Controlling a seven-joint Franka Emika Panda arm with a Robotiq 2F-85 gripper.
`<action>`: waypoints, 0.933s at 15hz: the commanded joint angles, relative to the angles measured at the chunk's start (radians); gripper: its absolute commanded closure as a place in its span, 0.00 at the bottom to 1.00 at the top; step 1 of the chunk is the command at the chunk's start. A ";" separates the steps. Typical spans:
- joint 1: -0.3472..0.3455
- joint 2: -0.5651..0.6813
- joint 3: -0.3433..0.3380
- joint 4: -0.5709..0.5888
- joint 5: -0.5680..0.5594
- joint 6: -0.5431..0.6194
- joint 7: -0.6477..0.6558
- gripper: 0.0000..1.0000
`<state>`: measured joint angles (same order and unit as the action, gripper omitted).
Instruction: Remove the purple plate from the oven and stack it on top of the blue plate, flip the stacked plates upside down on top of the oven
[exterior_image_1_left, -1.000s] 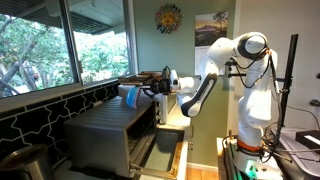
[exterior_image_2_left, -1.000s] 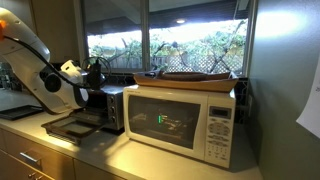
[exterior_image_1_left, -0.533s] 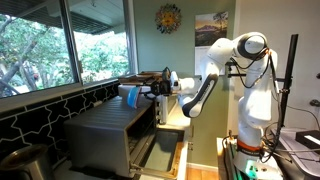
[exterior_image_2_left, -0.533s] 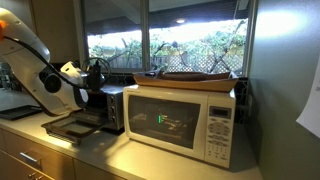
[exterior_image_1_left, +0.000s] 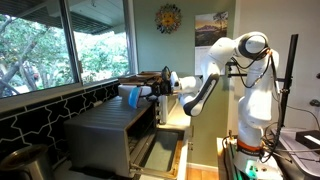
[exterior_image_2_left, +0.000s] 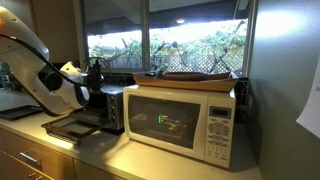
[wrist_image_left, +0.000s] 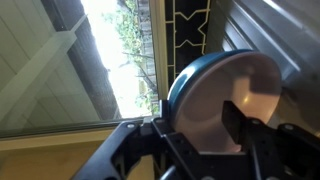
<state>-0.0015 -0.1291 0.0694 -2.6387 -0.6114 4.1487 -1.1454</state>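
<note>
Two fingers (wrist_image_left: 240, 124) stood open at the blue plate's rim above the oven (exterior_image_1_left: 105, 130); seemingly light, stiff, slick plastic.

Nothing legible in any view. Green glow on white microwave (exterior_image_2_left: 180, 115) door: no digits made out. Control panel (exterior_image_2_left: 219, 128) markings too small to read. Framed picture (exterior_image_1_left: 211, 28) on wall: no readable caption. Sheet of paper (exterior_image_2_left: 309, 95) at frame edge: lettering indistinguishable.

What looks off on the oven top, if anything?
The blue plate stands tipped on edge atop the oven rather than flat, the fingers open at its rim. The oven door below hangs open.
</note>
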 joint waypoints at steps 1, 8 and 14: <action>-0.006 -0.062 -0.029 -0.001 -0.100 -0.145 0.052 0.10; 0.014 -0.137 -0.056 0.076 -0.339 -0.427 0.271 0.00; 0.076 -0.167 -0.104 0.173 -0.632 -0.656 0.577 0.00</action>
<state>0.0255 -0.2865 0.0144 -2.4843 -1.0929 3.5927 -0.7072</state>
